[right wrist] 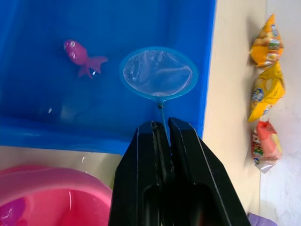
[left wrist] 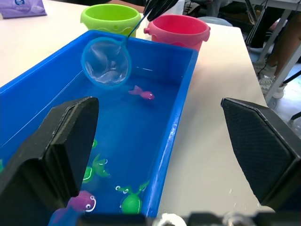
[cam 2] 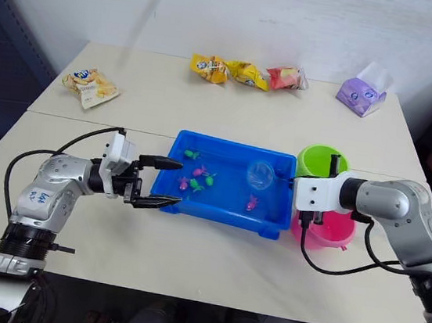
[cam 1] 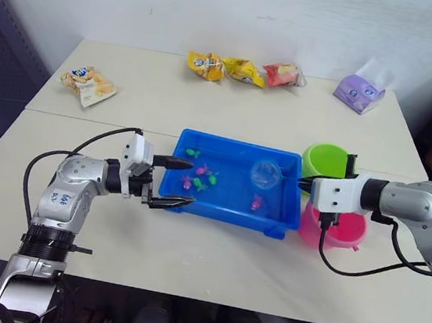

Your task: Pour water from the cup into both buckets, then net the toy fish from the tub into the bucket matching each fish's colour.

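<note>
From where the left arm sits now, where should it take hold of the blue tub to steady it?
Grip the tub's short end wall facing the left end effector, coming in from the robot's left. That rim is a thin upright lip, but the open fingers are side by side, well above its level. Stay off the far end, where the net works.

Honestly nothing here is readable. The snack packs (cam 1: 244, 70) at the far side of the table (cam 1: 187, 268) have printing on them, and so does the single pack (cam 1: 88, 85) off to the left, but it's too small to make out.
</note>
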Robot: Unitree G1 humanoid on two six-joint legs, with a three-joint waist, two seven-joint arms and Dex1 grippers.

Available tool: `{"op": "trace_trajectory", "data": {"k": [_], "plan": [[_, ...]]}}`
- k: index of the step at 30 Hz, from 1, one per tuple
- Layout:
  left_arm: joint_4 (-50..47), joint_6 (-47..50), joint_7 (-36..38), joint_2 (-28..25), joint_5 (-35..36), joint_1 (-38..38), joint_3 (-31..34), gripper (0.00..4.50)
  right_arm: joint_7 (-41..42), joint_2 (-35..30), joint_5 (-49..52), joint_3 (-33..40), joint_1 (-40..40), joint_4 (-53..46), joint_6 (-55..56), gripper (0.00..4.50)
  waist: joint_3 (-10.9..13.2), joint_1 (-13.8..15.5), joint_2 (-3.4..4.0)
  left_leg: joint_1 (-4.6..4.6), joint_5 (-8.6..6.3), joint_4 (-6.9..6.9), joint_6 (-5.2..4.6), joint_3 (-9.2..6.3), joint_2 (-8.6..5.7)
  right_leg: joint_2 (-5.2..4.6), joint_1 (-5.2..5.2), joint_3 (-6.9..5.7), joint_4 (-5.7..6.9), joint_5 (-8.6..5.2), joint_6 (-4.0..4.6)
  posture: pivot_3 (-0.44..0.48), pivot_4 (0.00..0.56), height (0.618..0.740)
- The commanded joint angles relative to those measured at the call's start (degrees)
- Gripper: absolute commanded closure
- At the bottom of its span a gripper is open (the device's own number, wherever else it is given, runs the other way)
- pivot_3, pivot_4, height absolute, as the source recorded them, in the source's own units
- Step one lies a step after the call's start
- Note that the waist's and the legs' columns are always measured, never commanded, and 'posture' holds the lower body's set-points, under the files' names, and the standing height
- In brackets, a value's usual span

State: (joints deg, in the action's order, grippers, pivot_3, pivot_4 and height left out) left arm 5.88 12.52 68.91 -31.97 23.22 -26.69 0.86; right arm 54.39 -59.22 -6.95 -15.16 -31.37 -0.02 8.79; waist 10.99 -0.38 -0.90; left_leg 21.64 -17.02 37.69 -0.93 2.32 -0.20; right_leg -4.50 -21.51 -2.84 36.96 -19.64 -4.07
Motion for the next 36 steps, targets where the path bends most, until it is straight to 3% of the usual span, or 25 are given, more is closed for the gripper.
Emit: {"op": "trace_trajectory", "data": {"k": [1, 13, 25, 29, 36], "plan": [[-2.41, 0.12, -0.26, -0.48, 1.03, -0.02, 0.54, 0.01, 3.14, 0.7, -2.76, -0.54, -3.4, 1.32, -0.86, 4.5, 0.0, 0.06, 0.0, 0.0, 0.0, 0.0, 0.0, 0.0, 0.0, 0.0, 0.0, -0.01, 0.0, 0.0, 0.0, 0.0, 0.15, 0.74], [-3.61, -0.06, -0.78, -0.76, 1.04, 1.12, 0.72, 0.01, 15.46, 1.95, 1.5, 0.31, -1.66, -4.79, -12.88, 4.5, 0.0, 0.1, 0.0, 0.02, -0.02, 0.0, -0.01, -0.02, 0.0, 0.0, 0.0, -0.03, -0.02, 0.0, 0.0, 0.0, 0.15, 0.74], [-4.42, 0.21, -1.17, -1.43, 1.35, 2.16, 1.49, 0.01, 12.36, 7.75, 12.36, 8.09, 4.09, -9.69, -27.5, 4.5, 0.0, 0.21, 0.0, 0.02, -0.04, 0.01, 0.01, -0.07, 0.0, -0.02, 0.02, -0.05, -0.04, 0.0, 0.0, 0.0, 0.15, 0.74], [-4.5, 0.08, -1.52, -1.73, 1.33, 2.52, 1.89, 0.01, 11.07, 10.59, 22.74, 14.15, 6.62, -14.82, -38.44, 4.5, 0.0, 0.13, 0.0, 0.02, -0.05, -0.01, 0.01, -0.08, 0.01, -0.02, 0.02, -0.06, -0.04, 0.0, 0.0, 0.0, 0.15, 0.74], [-3.94, -0.62, -2.43, -1.05, 1.25, 2.32, 1.92, 0.01, 8.19, 10.37, 26.66, 21.21, 14.25, -18.13, -38.29, 4.5, 0.0, 0.36, 0.0, 0.02, -0.07, -0.04, -0.02, -0.09, 0.01, -0.03, 0.03, -0.06, -0.08, 0.0, 0.0, 0.0, 0.15, 0.74]]}}
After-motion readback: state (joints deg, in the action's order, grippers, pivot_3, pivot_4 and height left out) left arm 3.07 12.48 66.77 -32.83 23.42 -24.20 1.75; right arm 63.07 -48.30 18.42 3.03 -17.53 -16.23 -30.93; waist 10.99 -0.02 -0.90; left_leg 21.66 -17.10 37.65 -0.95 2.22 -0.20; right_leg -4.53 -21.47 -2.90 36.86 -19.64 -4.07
